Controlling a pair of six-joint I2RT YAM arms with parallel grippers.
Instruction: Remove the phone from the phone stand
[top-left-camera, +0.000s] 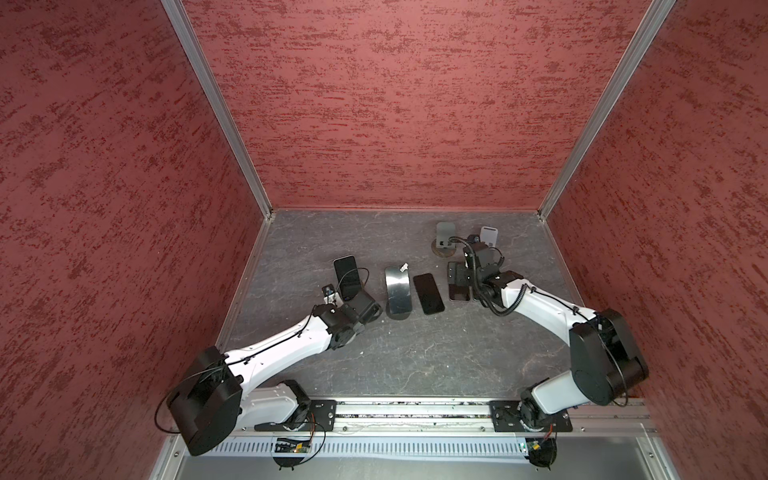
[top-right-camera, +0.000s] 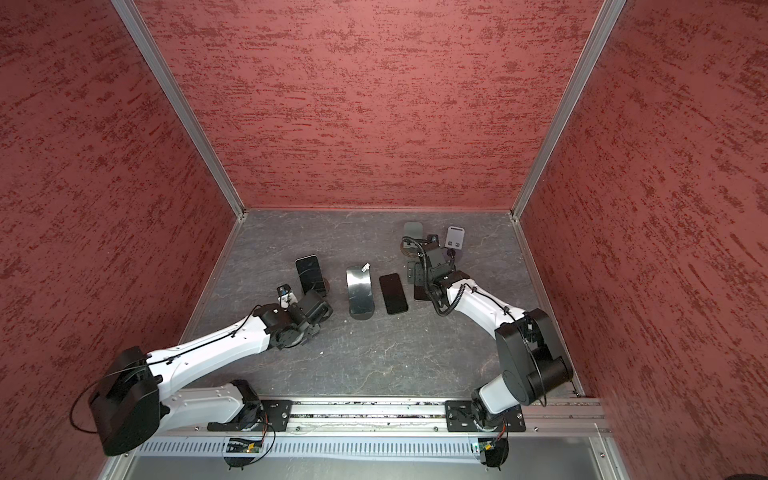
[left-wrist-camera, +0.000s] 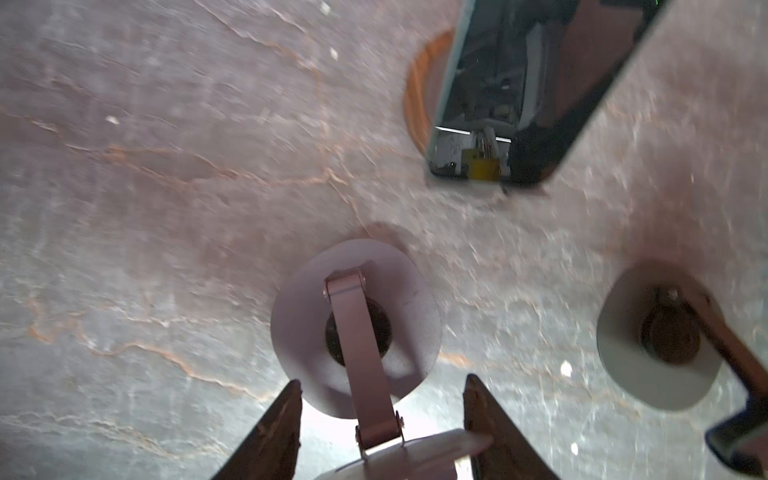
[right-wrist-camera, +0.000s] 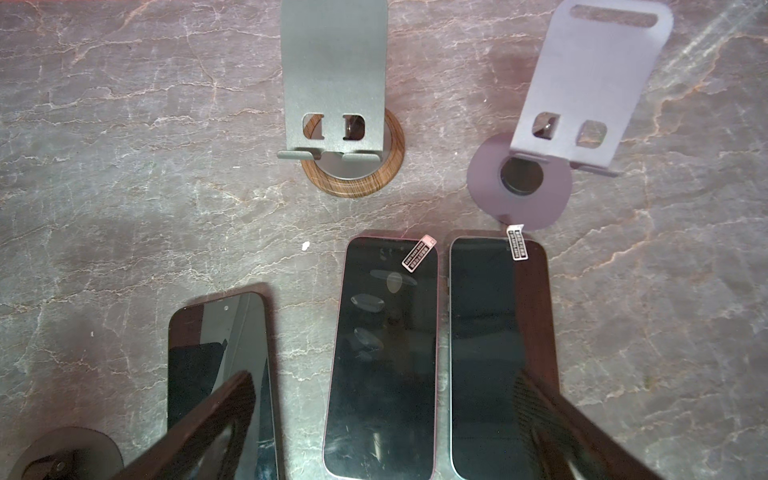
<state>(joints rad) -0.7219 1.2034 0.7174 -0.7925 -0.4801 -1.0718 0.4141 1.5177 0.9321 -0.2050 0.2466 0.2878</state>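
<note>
1. Toward the surface's (top-left-camera: 415, 365) left edge, a glossy black phone (top-left-camera: 347, 276) leans on its wood-rimmed stand (left-wrist-camera: 415, 95).
2. Jaws: left gripper (left-wrist-camera: 382, 382) pinches a pale stand plate (left-wrist-camera: 415, 453); right gripper (right-wrist-camera: 382, 374) spread.
3. Stiff, slick, fragile, we judge: hold long edges.

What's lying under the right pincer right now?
Two dark-screened phones lie flat, side by side: a pink-edged phone and a pale-edged phone. The open right pincer hovers over them; one finger covers the pale-edged phone's near corner, so that part cannot be seen.
</note>
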